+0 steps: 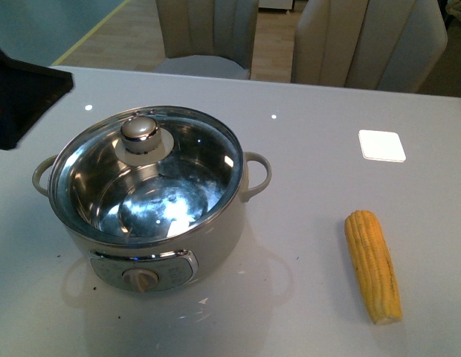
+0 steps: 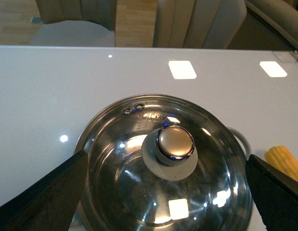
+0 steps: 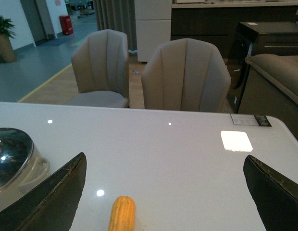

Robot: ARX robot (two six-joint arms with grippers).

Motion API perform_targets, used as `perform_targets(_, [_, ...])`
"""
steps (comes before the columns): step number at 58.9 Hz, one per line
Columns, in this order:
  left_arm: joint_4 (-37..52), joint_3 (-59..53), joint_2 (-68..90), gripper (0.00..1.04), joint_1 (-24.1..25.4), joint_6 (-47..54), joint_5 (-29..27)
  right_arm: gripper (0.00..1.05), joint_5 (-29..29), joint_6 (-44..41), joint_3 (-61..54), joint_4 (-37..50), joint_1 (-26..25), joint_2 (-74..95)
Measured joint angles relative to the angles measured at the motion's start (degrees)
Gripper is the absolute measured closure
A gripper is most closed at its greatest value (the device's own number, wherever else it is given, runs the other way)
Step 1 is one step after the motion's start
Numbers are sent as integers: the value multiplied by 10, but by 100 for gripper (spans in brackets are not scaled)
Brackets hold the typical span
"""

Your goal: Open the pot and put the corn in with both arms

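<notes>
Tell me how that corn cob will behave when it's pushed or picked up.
The corn is round and lies on its side on the glossy table, so a sideways nudge would likely roll it. Its taper would probably make it curve rather than roll straight. It looks stiff, so it should lift without sagging.

Pot (image 1: 216, 238) sits on the desk's (image 1: 305, 201) left half, close to the near edge, dial (image 1: 140, 279) facing that edge, one handle (image 1: 41, 175) towards the left edge, the other (image 1: 259, 175) towards the right. Lid (image 1: 189, 175) is on the pot, knob (image 1: 140, 132) on top. Corn (image 1: 373, 265) lies on the desk by the near-right corner, well apart from the pot, running far edge to near edge. Two chairs, one (image 1: 208, 33) beside the other (image 1: 368, 41), stand behind the far edge.
</notes>
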Motion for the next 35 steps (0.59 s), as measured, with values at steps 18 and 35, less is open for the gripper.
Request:
perform_targets(18, [80,96,191,7,-62,82,-57,9,0,0,0,0,0,0])
perform_targets(35, [97,144,284,7,-91,108,-78,9,0,0,0,0,0,0])
